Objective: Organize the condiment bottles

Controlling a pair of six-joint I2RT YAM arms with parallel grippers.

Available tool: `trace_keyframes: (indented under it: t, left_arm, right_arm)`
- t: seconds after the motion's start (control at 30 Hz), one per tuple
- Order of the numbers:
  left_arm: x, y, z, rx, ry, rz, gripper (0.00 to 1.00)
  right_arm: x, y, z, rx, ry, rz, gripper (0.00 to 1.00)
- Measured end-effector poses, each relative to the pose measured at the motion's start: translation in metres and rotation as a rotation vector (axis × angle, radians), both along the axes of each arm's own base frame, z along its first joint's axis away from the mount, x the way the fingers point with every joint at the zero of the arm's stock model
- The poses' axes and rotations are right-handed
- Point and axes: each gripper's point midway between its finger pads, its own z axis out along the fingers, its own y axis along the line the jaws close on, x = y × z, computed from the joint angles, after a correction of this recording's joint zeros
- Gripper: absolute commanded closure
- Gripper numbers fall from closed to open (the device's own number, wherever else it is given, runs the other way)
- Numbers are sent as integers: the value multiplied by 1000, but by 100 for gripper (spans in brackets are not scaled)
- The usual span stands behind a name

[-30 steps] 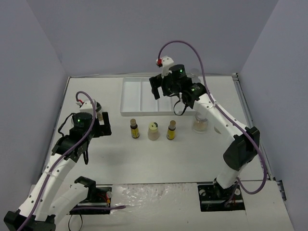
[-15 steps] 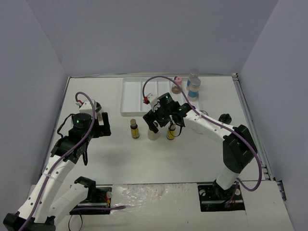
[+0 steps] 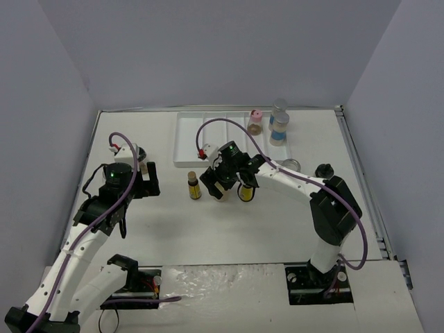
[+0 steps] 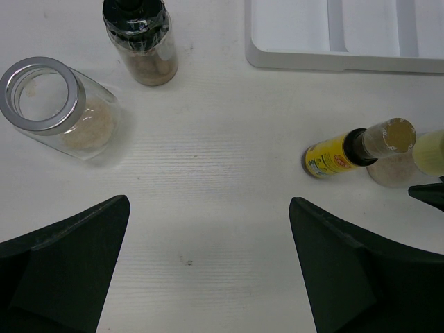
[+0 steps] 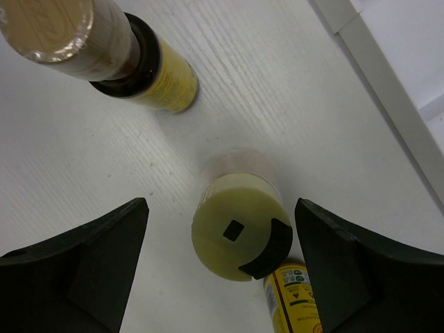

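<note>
The right arm had swung away from the far end of the white tray (image 3: 191,139) and come down in front of it. The right pincer (image 5: 220,208) now hung over the row of three small bottles on the table (image 4: 208,152), just before the tray's near edge. Its fingers stood wide apart, one on each side of the yellow-capped bottle (image 5: 236,236), gripping nothing that I could see. An amber bottle with a tan cap (image 5: 104,41) stood to one side of that bottle and a second amber bottle (image 3: 245,191) close on the other. With the arm out of the way, a pink-capped bottle (image 3: 255,121) and blue-labelled clear bottles (image 3: 279,125) showed at the tray's far right corner. The left pincer (image 4: 208,208) had not moved. It sat off to the tray's left, fingers apart and empty, with a clear jar of tan powder (image 4: 59,111) and a black-capped bottle (image 4: 142,41) ahead of it.
</note>
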Motion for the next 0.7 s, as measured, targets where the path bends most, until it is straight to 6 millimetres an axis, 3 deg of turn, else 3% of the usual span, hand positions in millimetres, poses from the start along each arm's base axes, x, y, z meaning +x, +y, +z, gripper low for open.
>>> trace_keyframes:
  t: [0.13,0.23,0.37,0.53,0.7]
  left_arm:
    - [0,0,0,1,0,0,3]
    - [0,0,0,1,0,0,3]
    - [0,0,0,1,0,0,3]
    - [0,1,0,1,0,2,3]
    - [0,1,0,1,0,4,3]
  right_arm:
    - [1,-1,-16,-26,19,-6,32]
    - [3,-3,-20,-38,17,-18,63]
    - [9,-3,-17,-39,-10,-40,88]
    - [16,-9,-10,-50,-41,-82,100]
    - [45,-15,35,-1,-128,-196,100]
